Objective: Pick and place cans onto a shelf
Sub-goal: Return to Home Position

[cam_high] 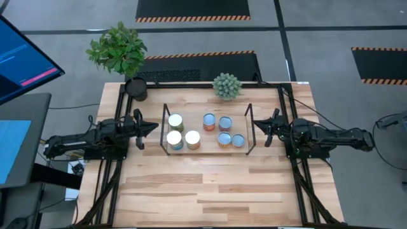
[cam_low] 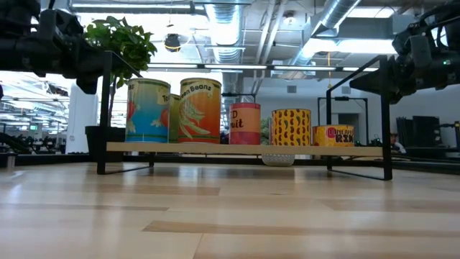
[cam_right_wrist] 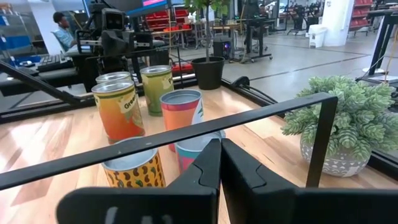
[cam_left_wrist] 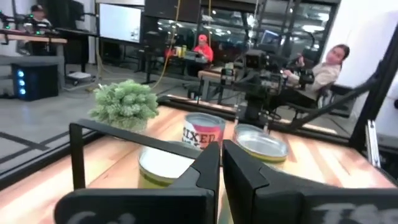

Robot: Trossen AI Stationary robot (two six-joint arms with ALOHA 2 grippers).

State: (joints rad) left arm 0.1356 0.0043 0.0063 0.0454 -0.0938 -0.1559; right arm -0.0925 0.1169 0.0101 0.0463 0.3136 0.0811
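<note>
Cans (cam_high: 193, 139) x7 on shelf (cam_high: 194, 122).

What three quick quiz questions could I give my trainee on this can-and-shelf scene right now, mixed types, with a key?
1. Multiple choice: how many cans stand on the shelf? A) five B) seven C) nine
2. True or false: either the left end effector or the right end effector grips a can.
3. Short answer: is the small pale plant on the shelf or off it?

Key:
1. B, seven, all upright on the board.
2. False. Both are shut and empty, one beyond each short end of the shelf.
3. Off it, on the table by the shelf's far long side.
</note>
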